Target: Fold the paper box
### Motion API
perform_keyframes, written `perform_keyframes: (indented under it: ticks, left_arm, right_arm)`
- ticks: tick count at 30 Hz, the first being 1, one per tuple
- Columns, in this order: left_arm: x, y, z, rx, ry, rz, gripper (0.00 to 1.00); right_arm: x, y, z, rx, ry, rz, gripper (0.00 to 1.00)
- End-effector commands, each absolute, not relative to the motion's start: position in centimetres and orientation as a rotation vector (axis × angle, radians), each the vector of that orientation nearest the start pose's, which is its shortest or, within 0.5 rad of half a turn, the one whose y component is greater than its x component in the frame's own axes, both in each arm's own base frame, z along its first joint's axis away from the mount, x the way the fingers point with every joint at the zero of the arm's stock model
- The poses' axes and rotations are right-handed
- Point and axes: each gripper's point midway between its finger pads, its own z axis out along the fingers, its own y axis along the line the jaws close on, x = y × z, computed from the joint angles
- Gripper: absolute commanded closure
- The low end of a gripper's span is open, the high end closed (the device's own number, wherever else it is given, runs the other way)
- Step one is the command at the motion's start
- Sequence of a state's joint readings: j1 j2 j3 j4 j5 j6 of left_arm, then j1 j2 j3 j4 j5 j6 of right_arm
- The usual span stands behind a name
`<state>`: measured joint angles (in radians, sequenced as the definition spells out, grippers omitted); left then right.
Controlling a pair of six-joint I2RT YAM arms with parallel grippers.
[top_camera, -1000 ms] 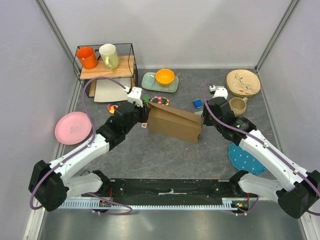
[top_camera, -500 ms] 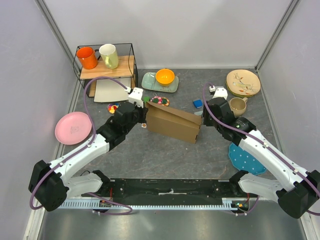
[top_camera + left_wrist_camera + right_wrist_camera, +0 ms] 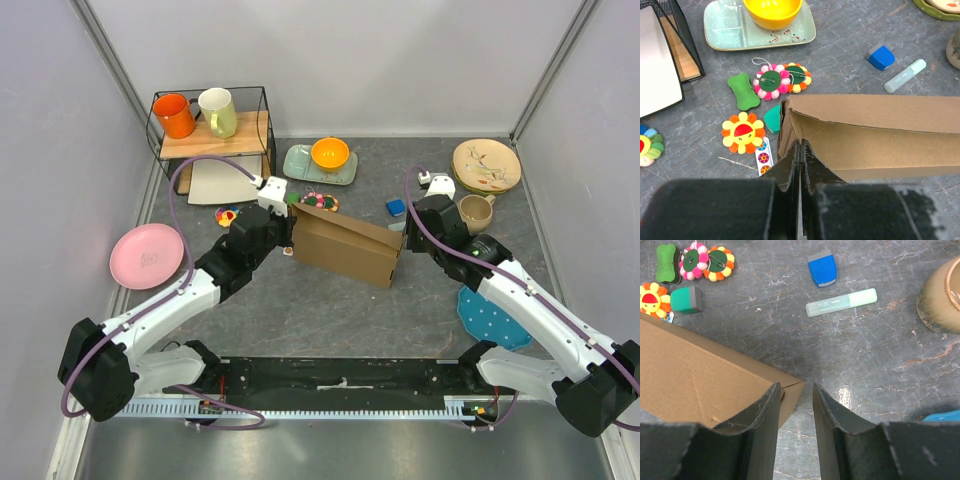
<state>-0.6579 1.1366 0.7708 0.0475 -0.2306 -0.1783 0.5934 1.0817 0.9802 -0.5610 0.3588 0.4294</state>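
Observation:
The paper box (image 3: 345, 245) is a long brown cardboard shell standing open-topped in the middle of the table. My left gripper (image 3: 291, 232) is at its left end. In the left wrist view the box (image 3: 880, 125) has its end wall's top edge running straight into the slit between the left gripper's (image 3: 800, 143) jaws, which are pressed shut on it. My right gripper (image 3: 407, 237) is at the box's right end. In the right wrist view it (image 3: 796, 386) stands open, its left finger (image 3: 767, 410) over the box (image 3: 700, 375), whose corner pokes into the gap.
Felt toys (image 3: 742, 131) and a green eraser (image 3: 772, 117) lie just left of the box. A blue eraser (image 3: 822, 268) and highlighter (image 3: 841, 302) lie behind its right end. A green tray (image 3: 300, 165), mug (image 3: 476, 211), pink plate (image 3: 147, 256), blue plate (image 3: 490, 315) and wire rack (image 3: 210, 120) ring it.
My left gripper's jaws have closed onto the box's left end wall. The box's right end has shifted slightly left. The right arm has stayed where it was.

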Motion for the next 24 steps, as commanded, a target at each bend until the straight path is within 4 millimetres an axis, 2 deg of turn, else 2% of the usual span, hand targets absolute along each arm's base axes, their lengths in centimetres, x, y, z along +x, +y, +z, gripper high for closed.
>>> perform_keyframes:
  ticks: [1, 6, 8, 11, 13, 14, 17, 20, 24]
  left_arm:
    - [31.4, -19.4, 15.9, 0.285, 1.989, -0.288, 0.98]
    - [30.5, -18.8, 12.9, 0.269, 2.085, -0.259, 0.98]
    - [30.3, -18.6, 12.4, 0.258, 2.103, -0.259, 0.98]
    - [30.0, -18.7, 12.8, 0.239, 2.097, -0.285, 0.98]
    - [30.0, -18.6, 13.9, 0.22, 2.068, -0.296, 0.94]
    - [30.2, -18.6, 14.6, 0.211, 2.052, -0.303, 0.82]
    - [30.4, -18.4, 16.8, 0.194, 2.018, -0.298, 0.59]
    - [30.6, -18.0, 19.1, 0.19, 1.968, -0.29, 0.52]
    - [30.4, -17.9, 21.6, 0.198, 1.921, -0.302, 0.49]
  right_arm:
    - [28.4, 13.8, 19.9, 0.001, 2.196, 0.177, 0.6]
    - [28.4, 13.9, 19.9, -0.002, 2.196, 0.178, 0.61]
    - [28.4, 13.9, 19.9, -0.001, 2.195, 0.179, 0.6]
    - [28.5, 14.1, 20.1, -0.002, 2.192, 0.186, 0.6]
    - [28.6, 14.2, 20.3, -0.001, 2.188, 0.198, 0.6]
    - [28.6, 14.4, 20.3, -0.002, 2.189, 0.204, 0.6]
    - [28.9, 14.6, 20.8, -0.002, 2.184, 0.216, 0.6]
    - [29.0, 14.7, 20.8, -0.004, 2.183, 0.213, 0.6]
    - [29.0, 14.7, 20.7, -0.003, 2.184, 0.213, 0.6]
